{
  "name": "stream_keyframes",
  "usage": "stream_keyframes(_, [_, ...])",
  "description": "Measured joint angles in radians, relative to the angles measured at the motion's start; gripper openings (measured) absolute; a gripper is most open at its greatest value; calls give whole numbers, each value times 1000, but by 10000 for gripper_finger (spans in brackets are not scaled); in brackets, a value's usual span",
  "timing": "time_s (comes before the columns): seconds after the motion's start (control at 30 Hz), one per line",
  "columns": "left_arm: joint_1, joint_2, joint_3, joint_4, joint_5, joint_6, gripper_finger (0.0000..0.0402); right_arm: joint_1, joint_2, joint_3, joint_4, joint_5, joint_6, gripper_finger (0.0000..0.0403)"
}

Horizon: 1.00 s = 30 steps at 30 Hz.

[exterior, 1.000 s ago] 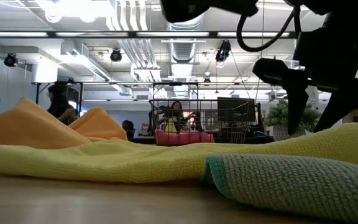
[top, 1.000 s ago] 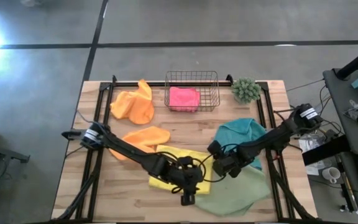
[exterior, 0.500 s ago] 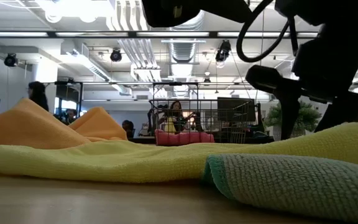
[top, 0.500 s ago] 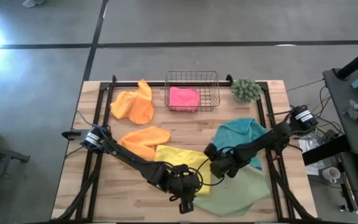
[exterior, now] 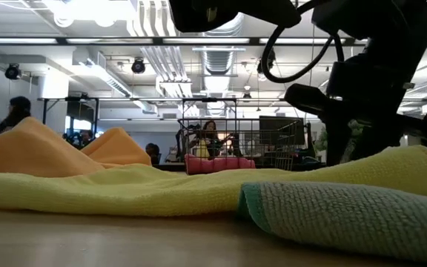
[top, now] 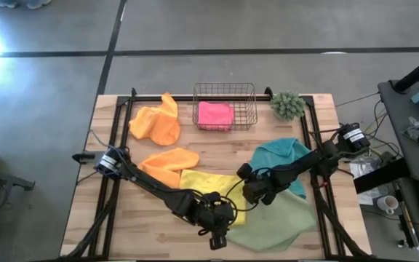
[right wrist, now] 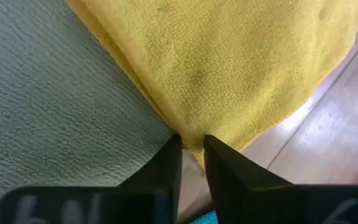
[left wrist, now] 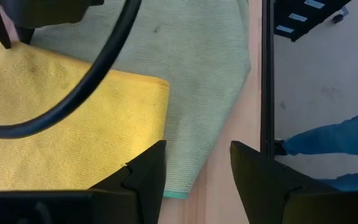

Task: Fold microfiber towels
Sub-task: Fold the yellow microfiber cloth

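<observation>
**Yellow towel: right jaws pinching its edge**

Left to right on the counter (top: 318, 116): 2 orange towels (top: 155, 124), then the yellow towel (top: 206, 191) lying flat at front centre, partly over the light green towel (top: 282, 222); teal towel (top: 286, 156) just behind.

Left gripper (left wrist: 196, 165) above the yellow/green overlap, jaws open, holding nothing.

Right gripper (right wrist: 191, 148) at the yellow towel's right edge, jaws nearly closed on the hem.

Handling judgement: cloth is light, limp, grippy. Best hold is a corner or hem; a mid-sheet grab would bunch it.
</observation>
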Motion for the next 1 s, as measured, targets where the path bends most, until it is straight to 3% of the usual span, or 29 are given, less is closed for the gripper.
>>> stream_keyframes(0.23, [8, 0, -1, 4, -7, 0, 162, -1, 0, 9, -7, -1, 16, 11])
stream_keyframes(0.6, [13, 0, -49, 161, 11, 1, 162, -1, -1, 95, -86, -4, 51, 9])
stream_keyframes(0.83, [14, -1, -88, 165, 34, -1, 162, -3, -1, 118, -114, -29, 62, 8])
stream_keyframes(1.0, [1, -1, -129, 18, 52, -184, 162, -4, -1, 118, -123, -29, 152, 8])
